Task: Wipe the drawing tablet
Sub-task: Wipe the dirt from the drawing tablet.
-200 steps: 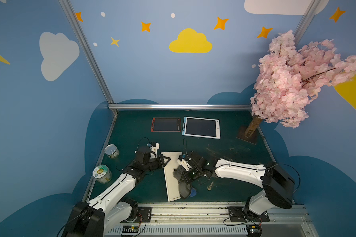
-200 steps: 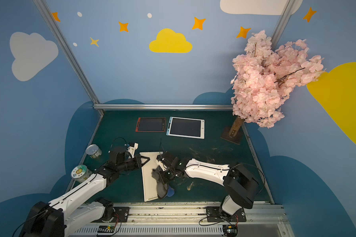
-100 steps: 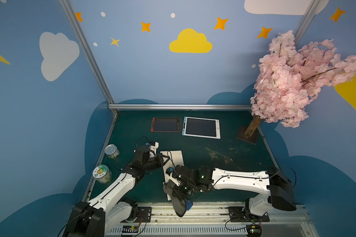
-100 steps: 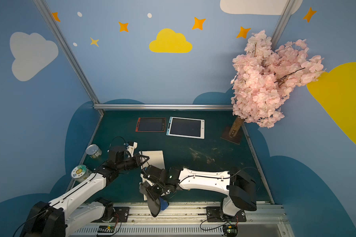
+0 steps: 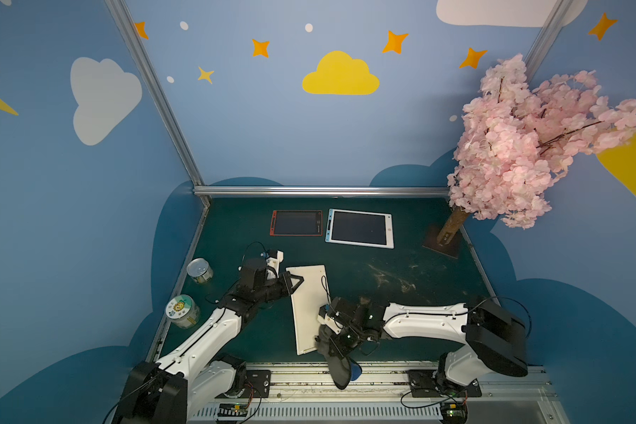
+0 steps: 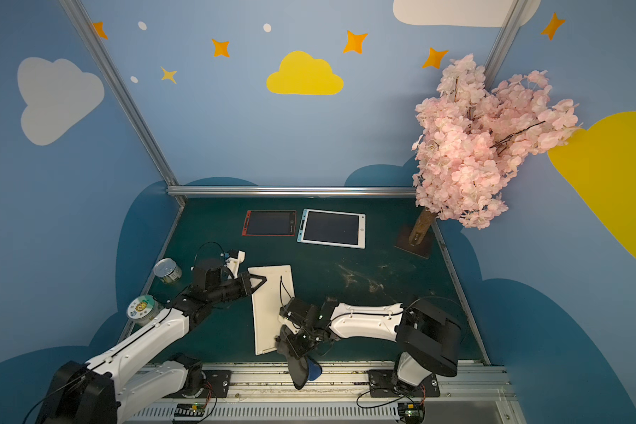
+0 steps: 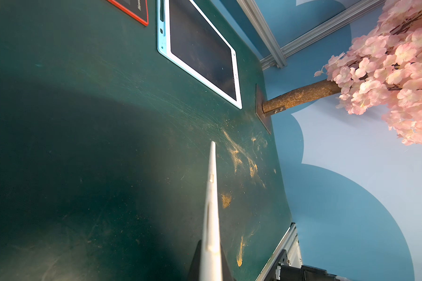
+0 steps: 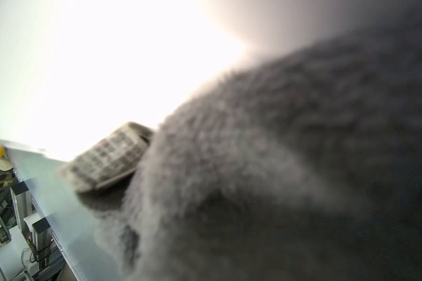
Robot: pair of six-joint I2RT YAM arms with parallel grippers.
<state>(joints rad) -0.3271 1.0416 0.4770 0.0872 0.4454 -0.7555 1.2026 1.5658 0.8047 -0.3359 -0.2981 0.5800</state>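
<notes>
The drawing tablet (image 5: 306, 304) (image 6: 268, 304) is a white slab held lengthwise above the green mat at the front centre in both top views. My left gripper (image 5: 295, 282) (image 6: 258, 282) is shut on its far left corner. The left wrist view shows the tablet (image 7: 211, 206) edge-on between the dark fingers (image 7: 195, 265). My right gripper (image 5: 332, 341) (image 6: 291, 341) sits at the tablet's near right edge, shut on a grey cloth (image 5: 338, 365) (image 6: 297, 369) that hangs down over the front rail. The cloth (image 8: 278, 170) fills the right wrist view and hides the jaws.
A red-framed tablet (image 5: 296, 223) and a white and blue tablet (image 5: 360, 228) lie at the back. Two cans (image 5: 199, 270) (image 5: 180, 312) stand by the left wall. A pink blossom tree's base (image 5: 442, 242) is at back right. Orange dust (image 5: 386, 279) streaks the mat. Something blue (image 5: 356, 370) lies behind the cloth.
My right gripper has dragged the cloth from the tablet's middle toward the front, swinging left and then back to the near right edge. The left gripper has kept its hold.
</notes>
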